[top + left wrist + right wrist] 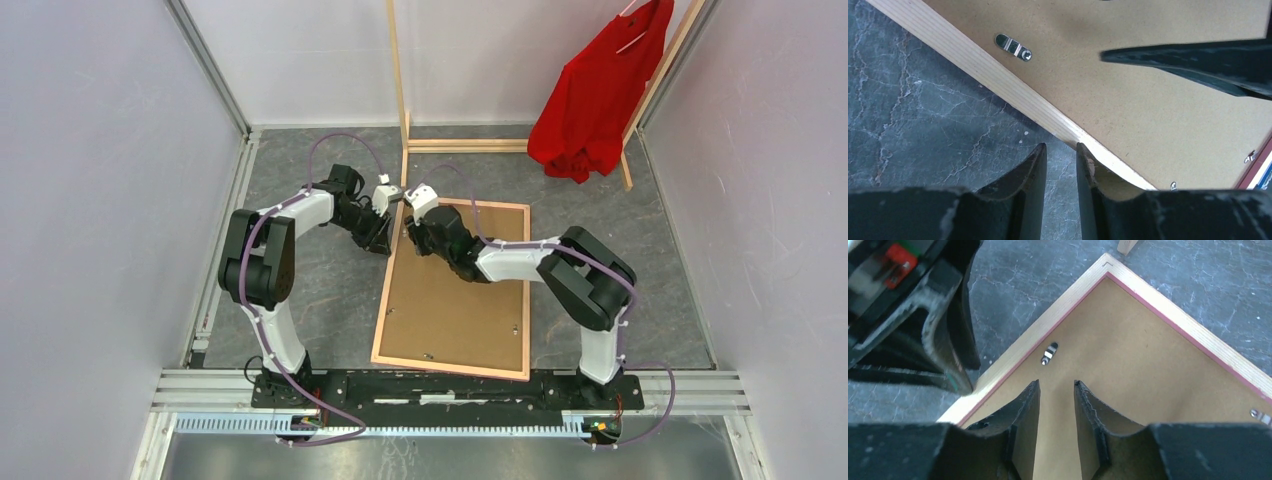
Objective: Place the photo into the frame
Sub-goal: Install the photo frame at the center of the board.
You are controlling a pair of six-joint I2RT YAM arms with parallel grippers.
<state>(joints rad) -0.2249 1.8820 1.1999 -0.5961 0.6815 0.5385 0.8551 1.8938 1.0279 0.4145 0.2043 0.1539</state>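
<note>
The frame (pixel 455 300) lies face down on the grey floor, brown board backing up, with a light wood rim (pixel 998 70) and a pink inner lip (pixel 1168 315). My left gripper (pixel 393 238) (pixel 1061 146) is open by a narrow gap at the frame's left rim near the far corner; only floor shows between its fingers. My right gripper (pixel 414 232) (pixel 1056 382) hovers open over the backing just inside that corner, holding nothing. A metal turn clip (pixel 1013 46) (pixel 1049 353) lies flat on the backing between them. The photo is hidden.
A bare-wood clothes rack (pixel 400 70) stands at the back, its base rail close to the frame's far edge, and a red garment (pixel 600 90) hangs at its right. Pale walls close in both sides. The two grippers are close together.
</note>
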